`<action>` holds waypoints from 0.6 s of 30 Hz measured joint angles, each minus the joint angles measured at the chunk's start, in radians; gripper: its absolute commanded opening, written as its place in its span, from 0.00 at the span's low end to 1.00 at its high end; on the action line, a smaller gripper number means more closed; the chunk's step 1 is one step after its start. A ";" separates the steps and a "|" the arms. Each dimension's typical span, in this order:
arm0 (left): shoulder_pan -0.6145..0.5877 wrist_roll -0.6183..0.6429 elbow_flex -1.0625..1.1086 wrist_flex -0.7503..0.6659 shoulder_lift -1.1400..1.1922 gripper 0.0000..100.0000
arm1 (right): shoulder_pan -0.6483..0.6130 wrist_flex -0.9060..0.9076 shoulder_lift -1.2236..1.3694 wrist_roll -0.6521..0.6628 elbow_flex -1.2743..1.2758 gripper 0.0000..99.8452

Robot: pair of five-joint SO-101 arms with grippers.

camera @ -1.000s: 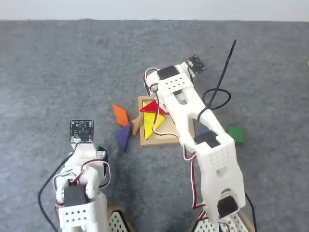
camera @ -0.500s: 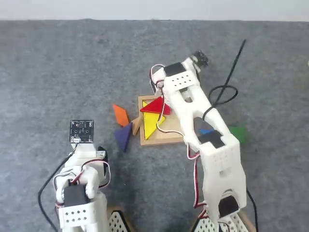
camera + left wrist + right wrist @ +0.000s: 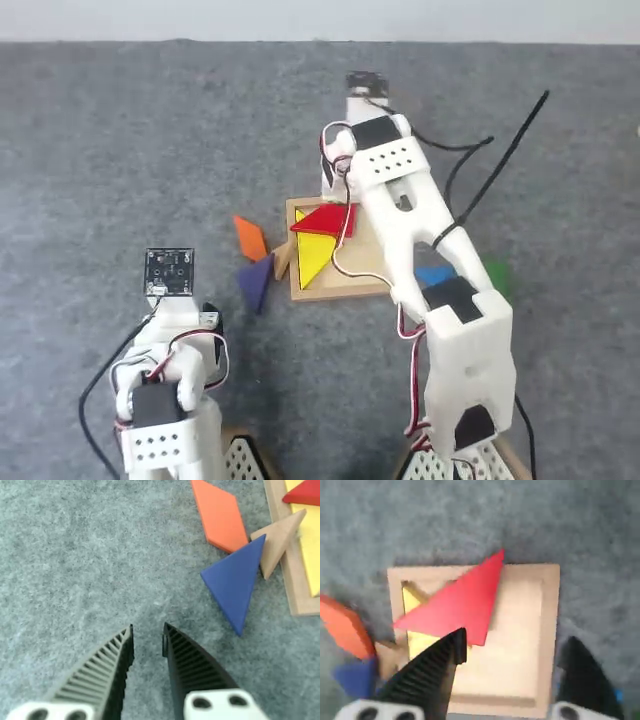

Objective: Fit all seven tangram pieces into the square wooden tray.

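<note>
The square wooden tray (image 3: 375,285) lies mid-table. A yellow triangle (image 3: 313,256) sits inside it, and a red triangle (image 3: 324,219) rests tilted across its far-left corner, overlapping the rim. In the right wrist view my right gripper (image 3: 517,636) hangs open above the tray (image 3: 547,630), just clear of the red triangle (image 3: 457,605). An orange parallelogram (image 3: 219,514), a dark blue triangle (image 3: 235,580) and a tan triangle (image 3: 277,537) lie left of the tray. My left gripper (image 3: 147,635) hovers over bare carpet short of them, open by a narrow gap and holding nothing.
A light blue piece (image 3: 436,273) and a green piece (image 3: 493,272) lie right of the tray, partly under the right arm (image 3: 415,230). The left arm (image 3: 170,400) stays near the front left. Grey carpet covers the table.
The right arm swung toward the far side and its wrist turned, uncovering more of the tray and the light blue piece. The red triangle stayed on the tray corner. The left arm kept still.
</note>
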 measured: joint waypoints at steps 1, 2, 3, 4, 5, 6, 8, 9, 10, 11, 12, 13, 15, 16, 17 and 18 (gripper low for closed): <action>0.000 0.000 0.000 0.000 0.000 0.09 | 0.000 -0.002 0.000 0.071 0.000 0.04; 0.000 0.000 0.000 0.000 0.000 0.09 | 0.000 -0.009 0.000 0.140 0.000 0.02; 0.000 0.000 0.000 0.000 0.000 0.09 | -0.003 -0.029 0.000 0.204 0.000 0.01; 0.000 0.000 0.000 0.000 0.000 0.09 | -0.008 -0.052 0.000 0.249 0.000 0.01; 0.000 0.000 0.000 0.000 0.000 0.09 | -0.015 -0.078 0.000 0.273 0.000 0.01; 0.000 0.000 0.000 0.000 0.000 0.09 | -0.025 -0.107 0.000 0.284 0.000 0.01; 0.000 0.000 0.000 0.000 0.000 0.09 | -0.038 -0.163 0.000 0.287 0.000 0.01; 0.000 0.000 0.000 0.000 0.000 0.09 | -0.041 -0.187 0.000 0.282 0.000 0.01; 0.000 0.000 0.000 0.000 0.000 0.09 | -0.044 -0.212 0.000 0.272 0.000 0.01; 0.000 0.000 0.000 0.000 0.000 0.09 | -0.049 -0.235 0.000 0.255 0.000 0.01; 0.000 0.000 0.000 0.000 0.000 0.09 | -0.054 -0.256 0.002 0.242 0.000 0.01; 0.000 0.000 0.000 0.000 0.000 0.09 | -0.057 -0.273 0.014 0.232 0.000 0.01; 0.000 0.000 0.000 0.000 0.000 0.09 | -0.066 -0.299 0.052 0.224 0.000 0.01; 0.000 0.000 0.000 0.000 0.000 0.09 | -0.069 -0.310 0.080 0.222 0.000 0.01; 0.000 0.000 0.000 0.000 0.000 0.09 | -0.071 -0.324 0.110 0.221 0.000 0.01; 0.000 0.000 0.000 0.000 0.000 0.09 | -0.071 -0.336 0.138 0.221 0.000 0.01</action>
